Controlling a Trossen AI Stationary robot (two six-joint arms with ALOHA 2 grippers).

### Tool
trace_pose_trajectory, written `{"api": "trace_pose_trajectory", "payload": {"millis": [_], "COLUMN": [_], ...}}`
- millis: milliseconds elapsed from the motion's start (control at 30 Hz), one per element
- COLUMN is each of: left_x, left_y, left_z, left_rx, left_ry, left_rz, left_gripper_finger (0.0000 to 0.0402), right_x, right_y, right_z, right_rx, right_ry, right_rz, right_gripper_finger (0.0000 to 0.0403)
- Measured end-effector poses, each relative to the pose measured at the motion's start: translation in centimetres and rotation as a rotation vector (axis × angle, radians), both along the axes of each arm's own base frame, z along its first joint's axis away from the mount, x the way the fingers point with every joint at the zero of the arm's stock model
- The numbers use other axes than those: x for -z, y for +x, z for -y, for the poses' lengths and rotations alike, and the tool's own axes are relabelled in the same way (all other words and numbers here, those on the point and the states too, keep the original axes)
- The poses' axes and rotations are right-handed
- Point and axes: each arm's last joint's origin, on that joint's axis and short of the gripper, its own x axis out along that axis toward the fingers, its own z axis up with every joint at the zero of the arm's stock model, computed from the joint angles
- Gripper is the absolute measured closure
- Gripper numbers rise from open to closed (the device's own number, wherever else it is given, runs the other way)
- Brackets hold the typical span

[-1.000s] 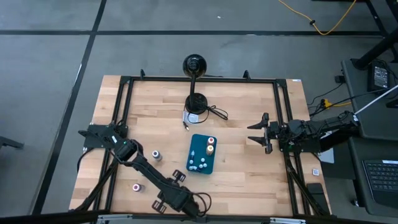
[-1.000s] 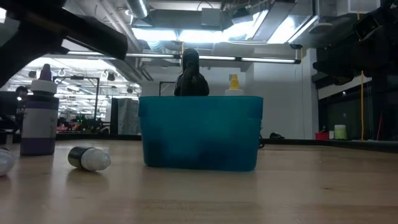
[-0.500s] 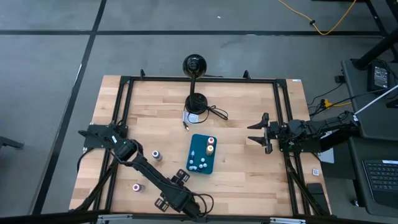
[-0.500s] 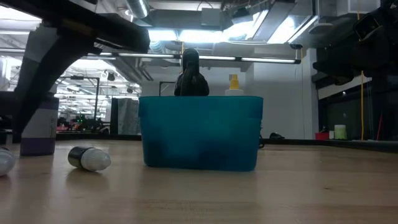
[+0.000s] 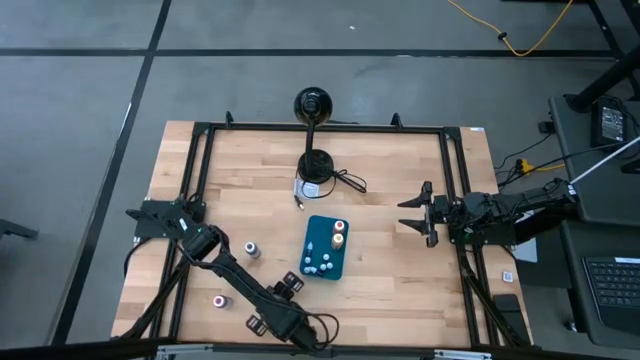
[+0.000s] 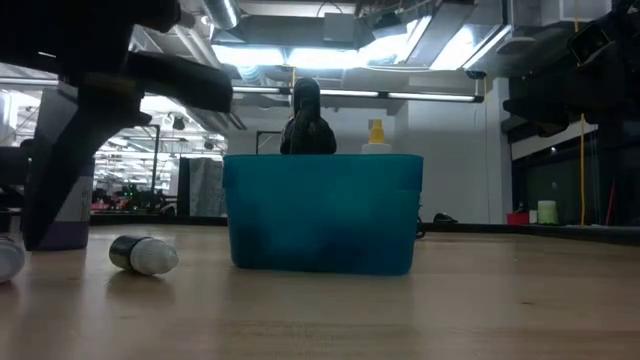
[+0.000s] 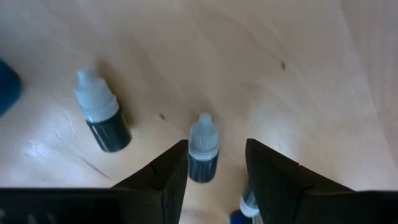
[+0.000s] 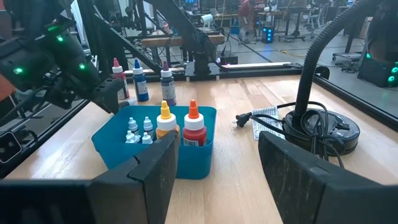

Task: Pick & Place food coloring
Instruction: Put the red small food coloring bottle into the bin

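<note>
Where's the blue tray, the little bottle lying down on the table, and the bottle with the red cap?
Blue tray [image 6: 320, 215]: low view, front wall.
Lying bottle [image 6: 145, 254]: low view, its body.
Red-capped bottle [image 8: 193, 127]: right wrist view, its body, standing in the tray.

Overhead view looks straight down; low view skims the counter [image 5: 400, 260]; both share the teal tray [image 5: 325, 262].

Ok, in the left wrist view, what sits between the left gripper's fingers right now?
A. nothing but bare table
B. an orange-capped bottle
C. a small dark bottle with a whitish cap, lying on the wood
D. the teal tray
C: the left gripper stands open over the table, its fingers flanking the small dark bottle that lies between them, not yet clamped.
</note>
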Motion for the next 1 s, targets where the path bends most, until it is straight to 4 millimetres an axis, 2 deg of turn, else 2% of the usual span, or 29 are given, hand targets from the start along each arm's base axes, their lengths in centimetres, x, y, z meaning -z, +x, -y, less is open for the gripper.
{"api": "trace_pose_trajectory", "payload": {"millis": [300,500,1000], "left_x": [0.1,1.2,1.3], "left_y": [0.4,-0.2,-0.4], "left_z": [0.2,0.1,0.4], "left_rx": [0.008,0.024,0.035], "left_ry": [-0.024,-0.009,-0.018], "left_rz": [0.036,0.013,0.008], "left_gripper_finger": [0.0245,0.0245,0.025], "right_x": [0.0,0.0,0.0], "right_y": [0.0,0.0,0.0], "right_z": [0.0,0.0,0.0], "right_rx": [0.0,0.0,0.0], "right_ry": [0.0,0.0,0.0], "right_rz": [0.0,0.0,0.0], "right_gripper_finger": [0.0179,0.0179,0.0179]}}
